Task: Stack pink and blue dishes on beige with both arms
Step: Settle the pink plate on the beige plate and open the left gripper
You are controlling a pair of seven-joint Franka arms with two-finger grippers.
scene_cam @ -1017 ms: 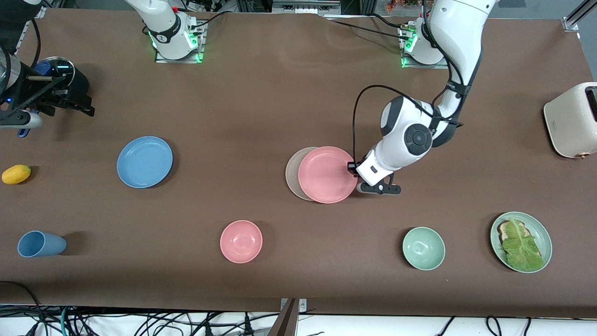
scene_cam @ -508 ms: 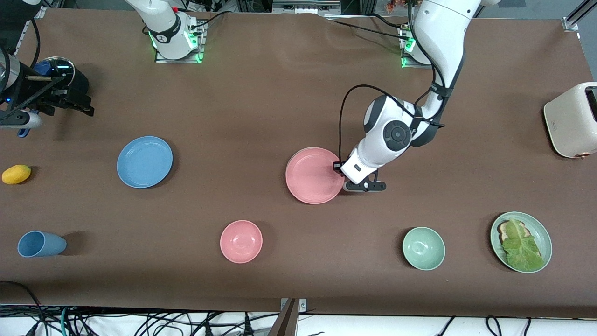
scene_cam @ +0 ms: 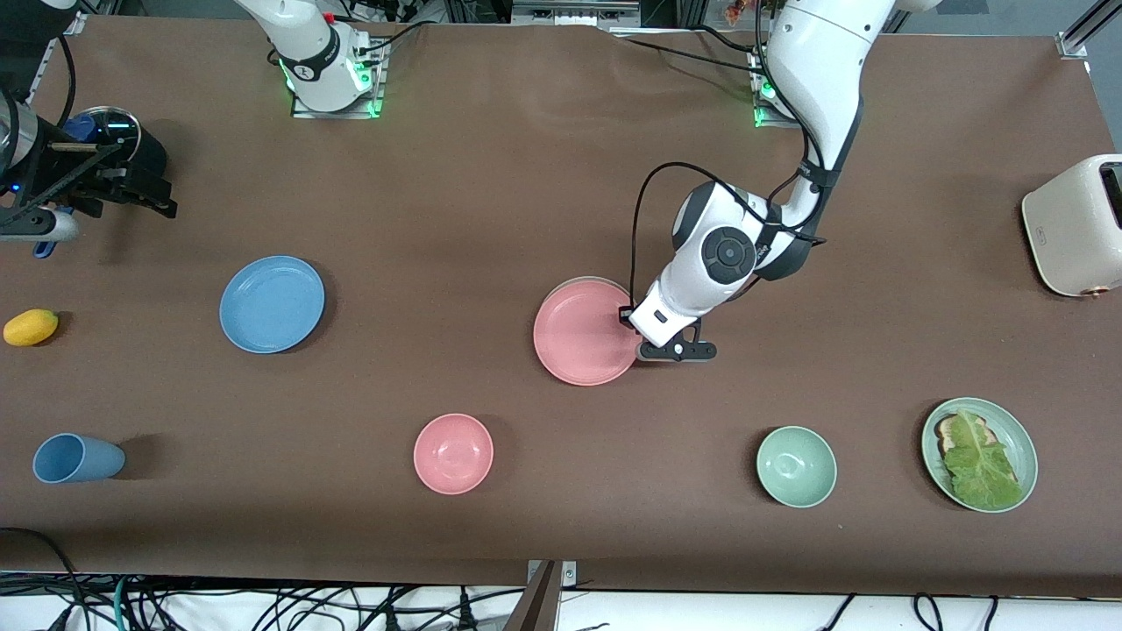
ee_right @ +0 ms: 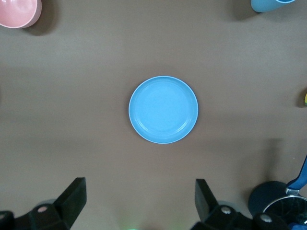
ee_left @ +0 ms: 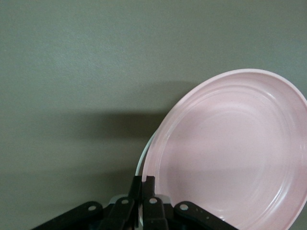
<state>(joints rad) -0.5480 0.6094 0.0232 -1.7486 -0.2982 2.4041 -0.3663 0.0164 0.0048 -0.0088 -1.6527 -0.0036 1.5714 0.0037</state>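
The pink plate lies over the beige plate in the middle of the table and hides all but a thin sliver of its rim. My left gripper is shut on the pink plate's rim at the side toward the left arm's end. In the left wrist view the fingertips pinch the rim of the pink plate, which looks tilted, with a pale edge of the beige plate under it. The blue plate sits alone toward the right arm's end. High over the blue plate, my right gripper hangs open and holds nothing.
A pink bowl, a blue cup, a green bowl and a green plate with toast and lettuce stand nearer the front camera. A cream toaster is at the left arm's end. A yellow fruit and a black pot with a blue handle are at the right arm's end.
My left gripper has carried the pink plate toward the right arm's end, from half overlapping the beige plate to covering nearly all of it. The right arm has not moved.
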